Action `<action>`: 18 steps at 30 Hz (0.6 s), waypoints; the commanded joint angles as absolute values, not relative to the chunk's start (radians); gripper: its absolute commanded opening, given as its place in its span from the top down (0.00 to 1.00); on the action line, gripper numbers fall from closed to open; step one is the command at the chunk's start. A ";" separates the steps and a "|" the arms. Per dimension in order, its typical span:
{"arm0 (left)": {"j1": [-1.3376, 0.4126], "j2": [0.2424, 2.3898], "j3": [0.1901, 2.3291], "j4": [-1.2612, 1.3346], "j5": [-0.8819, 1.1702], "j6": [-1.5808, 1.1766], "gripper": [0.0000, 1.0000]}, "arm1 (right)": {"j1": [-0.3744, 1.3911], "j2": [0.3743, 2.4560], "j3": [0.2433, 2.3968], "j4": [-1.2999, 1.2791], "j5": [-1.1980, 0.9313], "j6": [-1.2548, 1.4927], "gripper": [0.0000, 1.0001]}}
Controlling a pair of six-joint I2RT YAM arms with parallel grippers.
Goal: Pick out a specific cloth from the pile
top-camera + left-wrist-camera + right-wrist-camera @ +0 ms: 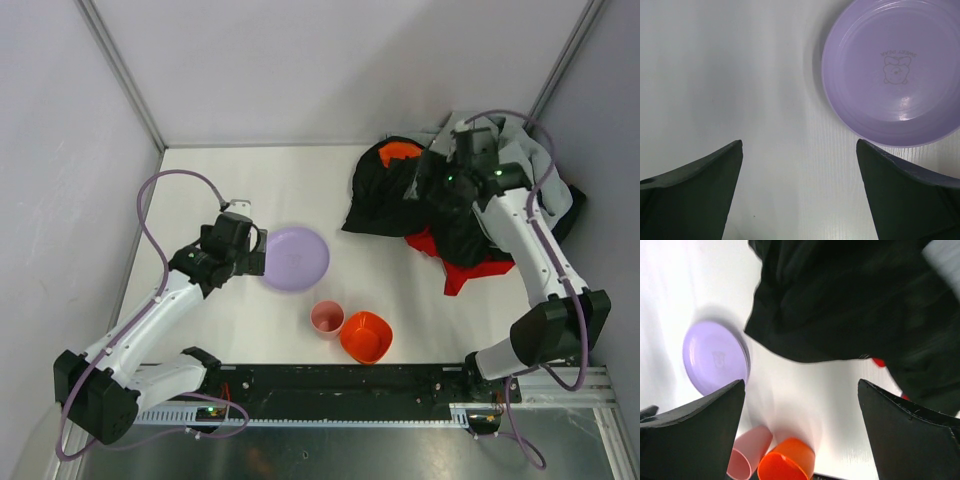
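My right gripper [800, 390] is spread wide with nothing between its fingers. It hangs over the pile [395, 190] at the upper right of the top view, and black fabric fills the upper part of its wrist view. The cloth [470, 268], red, lies at the pile's lower edge, partly under black fabric, sticking out toward lower right, not gripped. My left gripper [800, 147] is also released and empty, over bare table [250, 180] just left of the purple plate [297, 258]. Pink cup [327, 318] and orange bowl [366, 337] sit just beside each other below the plate, bottom centre.
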State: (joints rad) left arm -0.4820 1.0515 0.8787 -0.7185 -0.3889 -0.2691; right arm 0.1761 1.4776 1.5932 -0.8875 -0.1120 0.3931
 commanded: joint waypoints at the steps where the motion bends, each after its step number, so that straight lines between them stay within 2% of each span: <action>1: -0.488 1.033 0.882 -0.694 -0.376 -0.256 0.00 | 0.258 1.459 1.473 -0.829 -0.109 0.478 0.01; 7: -0.488 0.974 0.943 -0.686 -0.290 -0.268 0.00 | 0.368 1.500 1.352 -0.729 -0.109 0.563 0.01; 18: -0.488 0.903 1.101 -0.595 -0.002 -0.287 0.00 | 0.451 1.666 1.335 -0.604 -0.114 0.678 0.01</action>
State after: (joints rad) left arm -0.4820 0.9371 1.0412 -0.6556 -0.1295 -0.2798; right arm 0.4438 1.6329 1.3384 -0.6827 -0.1139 0.6159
